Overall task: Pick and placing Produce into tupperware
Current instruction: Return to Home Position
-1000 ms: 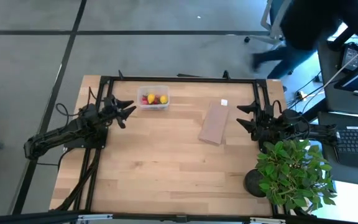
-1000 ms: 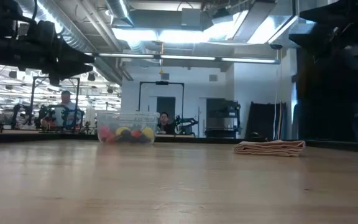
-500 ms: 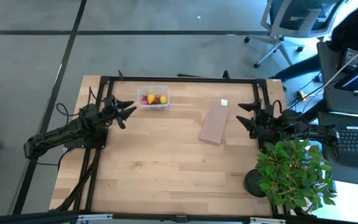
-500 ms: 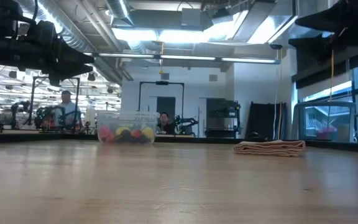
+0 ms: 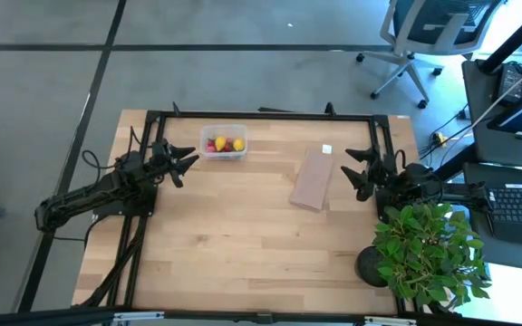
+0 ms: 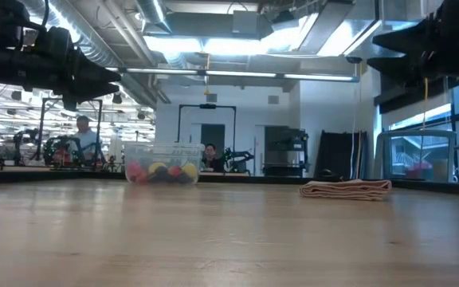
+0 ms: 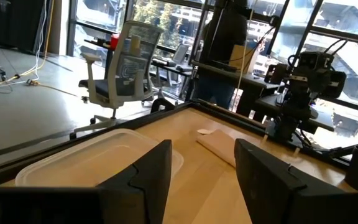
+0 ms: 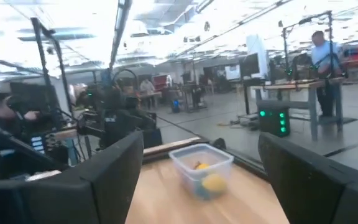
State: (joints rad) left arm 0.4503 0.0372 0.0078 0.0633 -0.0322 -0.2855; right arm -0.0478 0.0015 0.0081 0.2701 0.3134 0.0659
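The clear tupperware [image 5: 224,143] stands near the table's far edge, with red, yellow and dark produce pieces [image 5: 226,144] inside; it also shows in the low view [image 6: 162,163] and the right wrist view [image 8: 202,167]. My left gripper [image 5: 185,158] hangs open above the table just left of the tub, whose rim [image 7: 98,163] shows in the left wrist view. My right gripper [image 5: 359,170] hangs open near the table's right edge, right of the tan cloth [image 5: 313,178]. Neither holds anything.
A folded pinkish-tan cloth [image 6: 346,189] lies right of the table's centre, with a small white scrap [image 5: 326,148] beyond it. A potted leafy plant [image 5: 424,252] stands at the near right corner. An office chair [image 5: 424,27] and desks stand past the far right.
My right gripper has moved a little toward the table's left, toward the tan cloth, staying open. A person behind the table's far right corner has walked out of view. The left arm and tub have kept still.
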